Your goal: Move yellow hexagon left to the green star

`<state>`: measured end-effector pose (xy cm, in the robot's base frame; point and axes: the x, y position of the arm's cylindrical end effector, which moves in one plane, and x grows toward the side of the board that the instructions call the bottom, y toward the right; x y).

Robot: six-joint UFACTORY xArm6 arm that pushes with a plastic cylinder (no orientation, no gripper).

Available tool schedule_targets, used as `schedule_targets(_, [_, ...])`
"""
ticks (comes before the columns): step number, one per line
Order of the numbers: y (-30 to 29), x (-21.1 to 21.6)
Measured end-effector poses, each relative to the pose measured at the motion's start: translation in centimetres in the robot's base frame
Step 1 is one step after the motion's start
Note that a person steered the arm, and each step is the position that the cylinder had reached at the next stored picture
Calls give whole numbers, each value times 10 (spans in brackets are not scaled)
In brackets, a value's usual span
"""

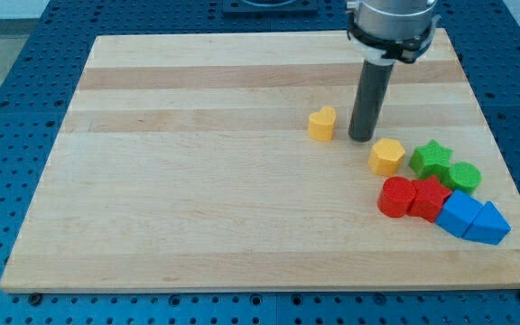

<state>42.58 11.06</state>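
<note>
The yellow hexagon point(386, 156) lies on the wooden board point(197, 181) at the view's right, just left of the green star point(431, 159), with a small gap between them. My tip point(361, 137) rests on the board just up and left of the yellow hexagon, close to it. A yellow heart-shaped block point(322, 124) sits left of my tip.
A green round block point(464, 177) touches the star's lower right. Below lie a red cylinder point(395, 197), a red star point(430, 198), a blue cube point(459, 213) and a blue triangle point(488, 224), packed together near the board's right edge.
</note>
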Motion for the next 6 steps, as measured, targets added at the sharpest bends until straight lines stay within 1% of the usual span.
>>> schedule_targets(1, [-11,1])
schedule_targets(2, [-6,10])
schedule_targets(3, [15,12])
schedule_targets(5, [19,13])
schedule_targets(6, [26,28])
